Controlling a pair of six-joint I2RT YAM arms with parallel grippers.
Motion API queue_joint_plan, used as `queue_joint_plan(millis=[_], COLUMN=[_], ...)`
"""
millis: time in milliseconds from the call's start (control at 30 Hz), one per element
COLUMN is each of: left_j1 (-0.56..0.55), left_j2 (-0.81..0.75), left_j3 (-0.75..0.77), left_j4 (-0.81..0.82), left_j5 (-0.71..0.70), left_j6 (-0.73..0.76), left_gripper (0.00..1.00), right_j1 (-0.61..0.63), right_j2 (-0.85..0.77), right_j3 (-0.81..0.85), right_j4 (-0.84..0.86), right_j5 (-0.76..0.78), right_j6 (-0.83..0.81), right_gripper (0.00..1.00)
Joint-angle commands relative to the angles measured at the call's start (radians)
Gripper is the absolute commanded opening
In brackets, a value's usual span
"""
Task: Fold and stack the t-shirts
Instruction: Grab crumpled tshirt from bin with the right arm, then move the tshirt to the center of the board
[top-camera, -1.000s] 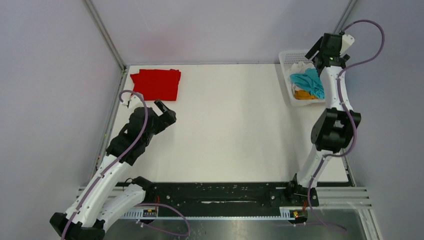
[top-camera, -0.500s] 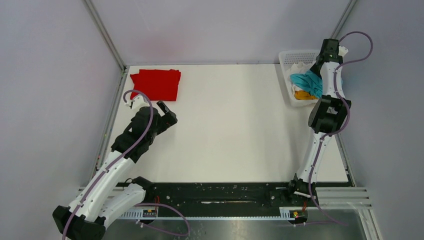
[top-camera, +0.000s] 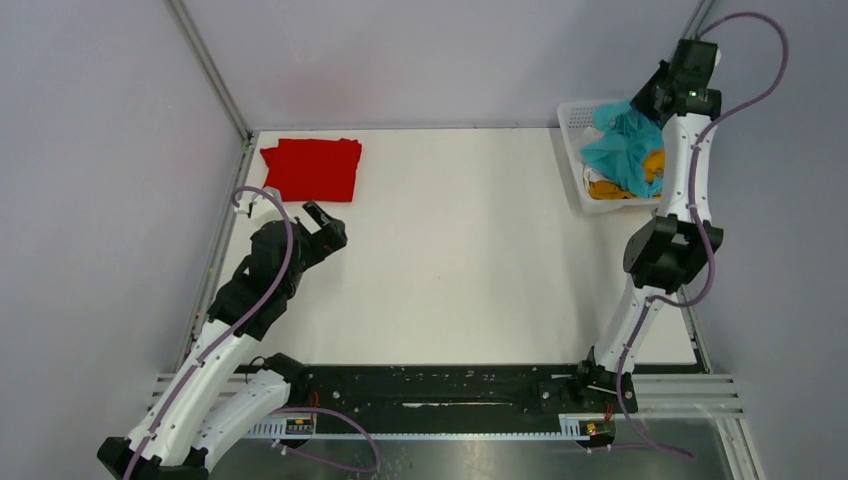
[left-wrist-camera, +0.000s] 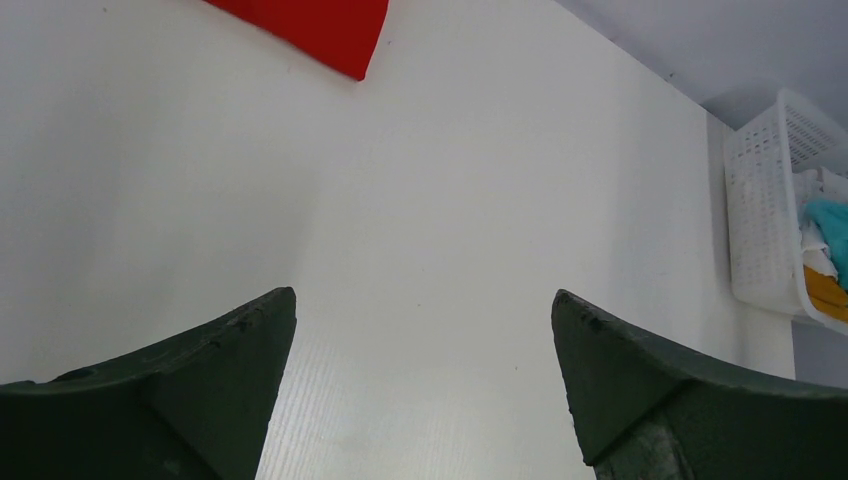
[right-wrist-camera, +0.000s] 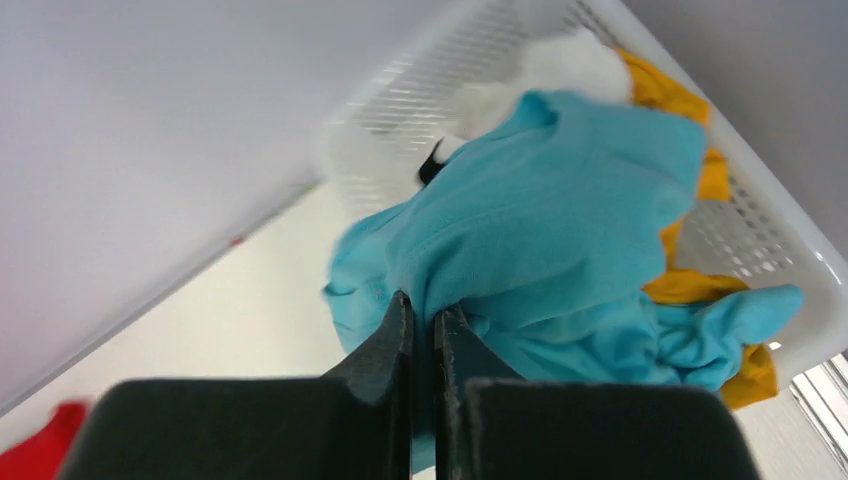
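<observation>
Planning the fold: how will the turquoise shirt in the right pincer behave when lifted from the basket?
Likely floppy: the turquoise shirt drapes in folds from the right pincer. Probably light, since a small pinch carries it. It may drag the yellow shirt touching it.

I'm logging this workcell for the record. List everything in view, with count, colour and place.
red t-shirt: one, bright red, folded flat at the table's far left corner.
turquoise t-shirt: one, turquoise-blue, bunched, held above the basket.
mustard t-shirt: one, mustard-yellow, in the basket beneath the turquoise one.
white t-shirt: one, white, crumpled in the basket.
basket: one, white plastic lattice, at the table's far right corner.
table: one, white.
left gripper: one, dark fingers, open, over bare table near the red t-shirt.
right gripper: one, dark fingers, shut on the turquoise t-shirt, above the basket.
</observation>
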Motion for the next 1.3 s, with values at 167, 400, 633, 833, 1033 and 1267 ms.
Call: queue_joint_plan(millis=[167,400,633,833,1033,1267], left_j1=[-0.002,-0.002,-0.002,-0.002,-0.002,-0.005], left_j2=[0.005,-0.002,-0.020,-0.020,0.057,0.192], left_j3=[-0.010,0.001,0.012,-0.005,-0.053,-0.143], left_j4=[-0.014,-0.062,-0.146,-0.169,-0.168,-0.127], left_j5=[-0.015,0.013,0.003,0.029,0.117,0.228], left_j6=[-0.019,-0.046,-0.083,-0.094,-0.091,-0.124], left_gripper=[0.99,0.99,0.99,0.99,0.99,0.99], right_j1=[0.281,0.507,0.570,0.569,0.510,0.508], right_j2=[-0.401,-0.509,-0.535,-0.722,-0.740,-0.850], right_j3=[0.141,0.101,-0.027,-0.858,-1.274,-1.366], right_j4=[-0.054,0.026,0.063,0.396,0.446,0.482], right_j5=[-0.316,-0.438,-0.490,-0.186,0.094,0.075], right_j6=[-0.092,-0.056,-0.014,0.040,0.113,0.006], right_gripper=[0.00,0.00,0.00,0.27,0.70,0.99])
